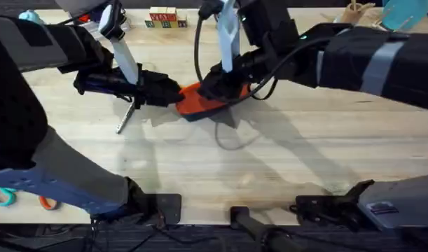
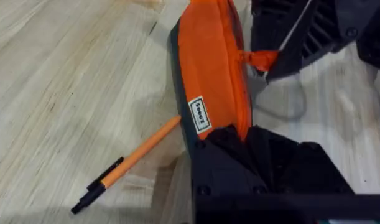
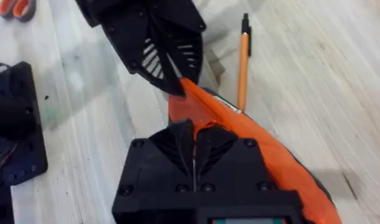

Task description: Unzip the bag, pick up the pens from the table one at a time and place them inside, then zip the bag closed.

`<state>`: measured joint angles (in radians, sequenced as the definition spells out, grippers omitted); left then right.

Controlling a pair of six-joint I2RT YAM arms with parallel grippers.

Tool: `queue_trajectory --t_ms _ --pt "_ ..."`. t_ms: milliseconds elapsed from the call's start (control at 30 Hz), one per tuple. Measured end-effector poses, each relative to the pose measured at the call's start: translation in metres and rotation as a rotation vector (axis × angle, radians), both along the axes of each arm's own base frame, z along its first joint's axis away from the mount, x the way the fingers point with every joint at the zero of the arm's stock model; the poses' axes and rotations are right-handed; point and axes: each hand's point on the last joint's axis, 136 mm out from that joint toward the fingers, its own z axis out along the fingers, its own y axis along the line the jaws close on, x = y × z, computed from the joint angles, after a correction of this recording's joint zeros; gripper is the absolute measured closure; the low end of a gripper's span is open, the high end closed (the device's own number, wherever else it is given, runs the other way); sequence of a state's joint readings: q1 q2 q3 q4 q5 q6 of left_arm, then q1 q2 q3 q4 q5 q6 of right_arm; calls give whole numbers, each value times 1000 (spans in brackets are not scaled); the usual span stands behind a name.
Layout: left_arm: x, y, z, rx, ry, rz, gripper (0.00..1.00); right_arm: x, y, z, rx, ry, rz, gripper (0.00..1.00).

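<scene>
The bag [image 1: 199,102] is seen held up off the table [image 1: 284,154] just above centre in the overhead view, pinched at its nine-o'clock end by the closed left gripper [image 1: 173,95]. Its zipper pull [image 2: 262,58] is clamped by the closed right gripper [image 1: 212,89] at the three-o'clock side. An orange pen [image 1: 127,116] is found at the bag's ten o'clock, just beside it.
</scene>
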<state>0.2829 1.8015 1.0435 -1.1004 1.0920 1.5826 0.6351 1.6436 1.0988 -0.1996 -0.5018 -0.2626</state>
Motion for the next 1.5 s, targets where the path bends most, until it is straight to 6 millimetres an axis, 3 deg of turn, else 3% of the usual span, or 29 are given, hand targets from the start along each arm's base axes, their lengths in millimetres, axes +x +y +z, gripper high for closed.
queue_trajectory --t_ms 833,1400,1500 --pt "0 0 0 -1 -1 1 958 -8 38 -2 63 -54 79 971" --pt "0 0 0 -1 -1 1 958 -9 40 -2 65 -57 84 970" --pt "0 0 0 -1 -1 1 958 -10 40 -2 65 -54 84 901"
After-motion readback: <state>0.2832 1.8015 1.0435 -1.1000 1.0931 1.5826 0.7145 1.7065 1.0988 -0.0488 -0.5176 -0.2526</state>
